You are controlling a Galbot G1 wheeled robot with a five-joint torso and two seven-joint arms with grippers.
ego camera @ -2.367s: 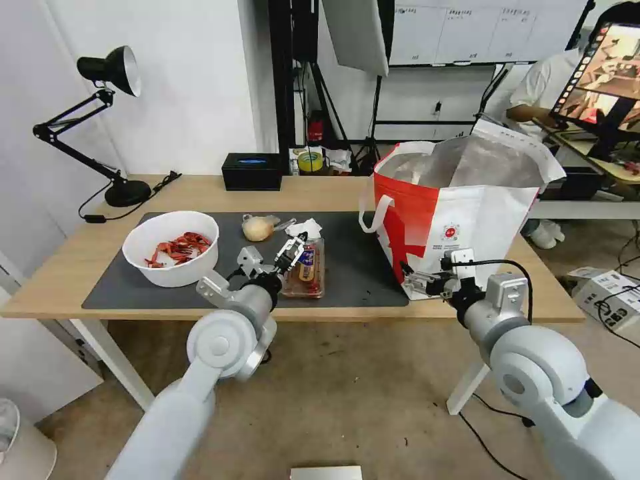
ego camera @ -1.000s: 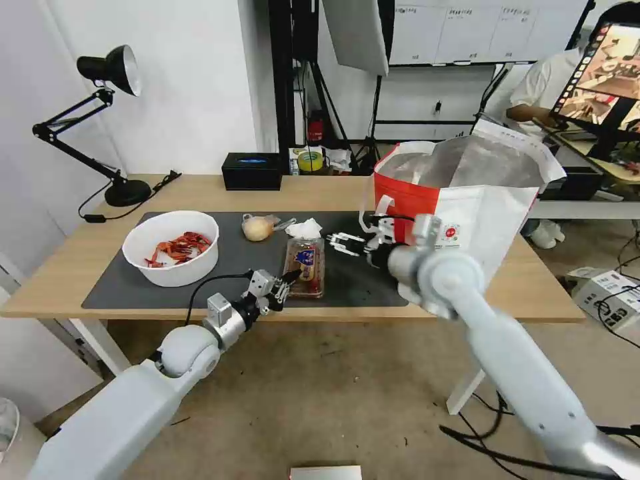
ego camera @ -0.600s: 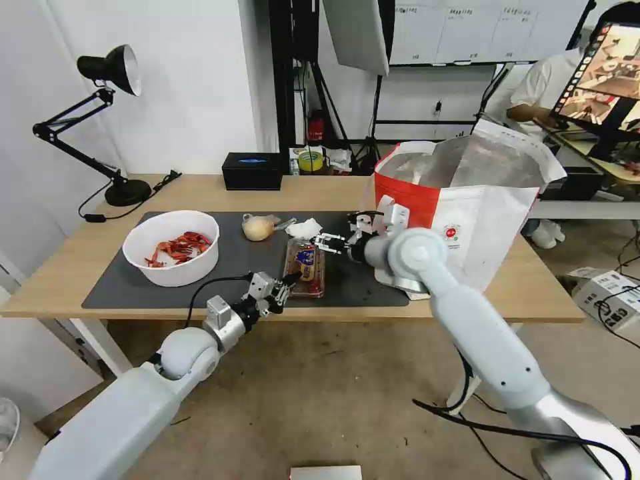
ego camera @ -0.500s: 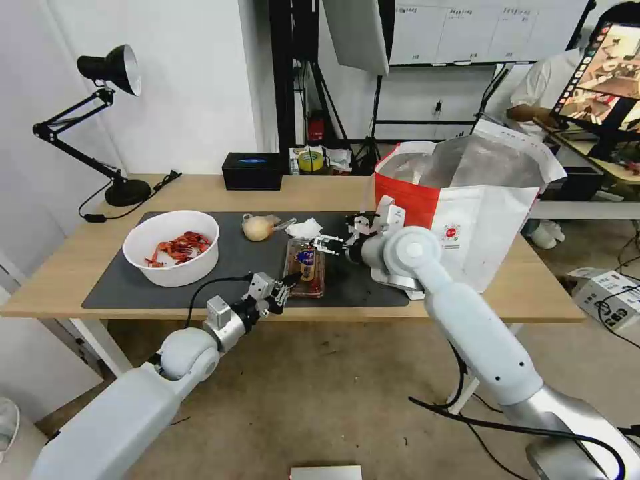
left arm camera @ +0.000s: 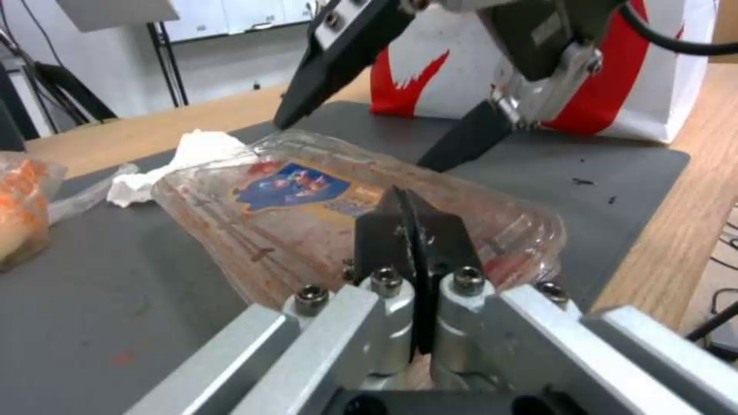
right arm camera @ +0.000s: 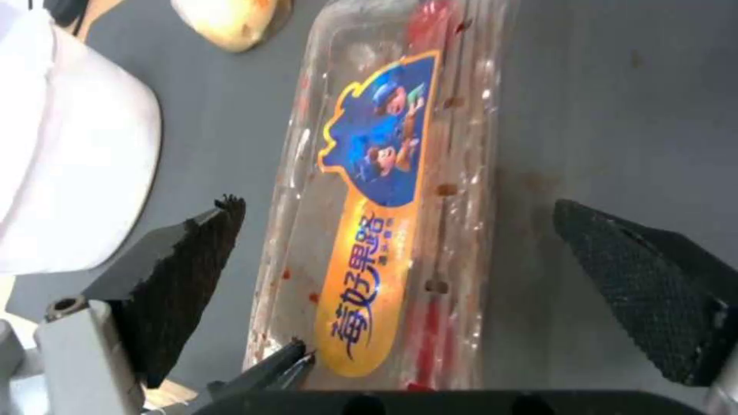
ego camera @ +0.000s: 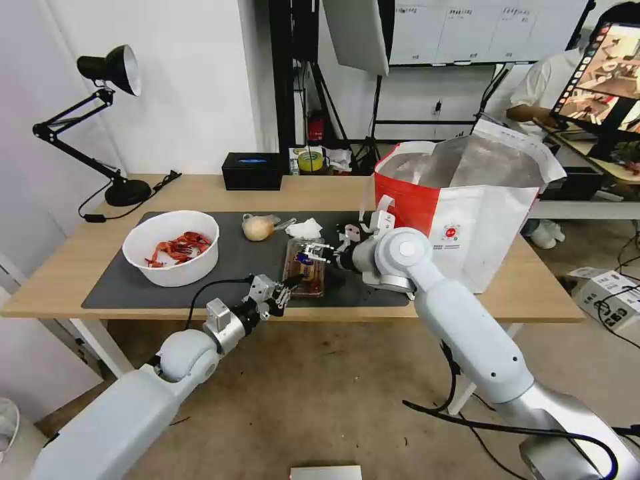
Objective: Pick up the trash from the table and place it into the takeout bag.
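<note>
The clear tray [right arm camera: 384,190] is lying on the dark mat [ego camera: 233,257] of the table [ego camera: 320,190], wearing a blue cartoon sticker and a yellow band of Chinese characters. The left gripper [left arm camera: 415,230] is pinching its near edge with fingers pressed together. The right gripper [right arm camera: 400,282], 2.4 s ago beside the takeout bag [ego camera: 460,213], is now hovering over the tray, spread wide.

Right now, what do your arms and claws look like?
Both arms are smooth white-grey tubes with round silver joints and black cables. The left claw and right claw have silver bolted metal bases and black fingers with textured pads.
</note>
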